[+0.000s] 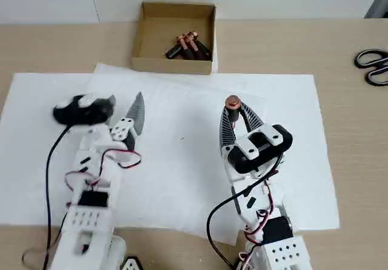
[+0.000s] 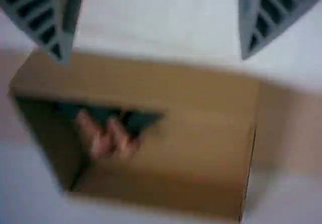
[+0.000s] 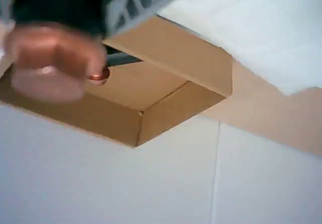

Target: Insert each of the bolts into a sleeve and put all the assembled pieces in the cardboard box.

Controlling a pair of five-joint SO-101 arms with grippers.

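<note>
table (image 1: 60, 45), light wood, spans the whole high view; white paper sheet (image 1: 182, 179) covers the middle and lower frame.

cardboard box (image 1: 157, 36) at upper centre, open top, its near wall just past the sheet's upper edge. finished pieces (image 1: 189, 47) lie bunched in the box's right half, toward the near-right corner; the left half of the floor is bare.

right gripper (image 1: 235, 115) right of centre, over the sheet, clamped on the held piece (image 1: 233, 104) - round copper head uppermost in the high view, so its long axis looks near upright (judgement). right wrist view has the head with a dark body behind it; probably the sleeve, not certain.

left gripper (image 1: 130, 117) left of centre, jaws spread wide with nothing between them, pointed at the box.

key relation: box lies up-frame and left of the held piece, well apart. both grippers look about equally near the box, but the right one carries the load.

clearance: the near wall is the edge to get over. paper between gripper and box is open - the left arm sits well aside. the bare left floor looks the safer drop.

scissors (image 1: 373, 65) at the right edge, out of the way.
</note>
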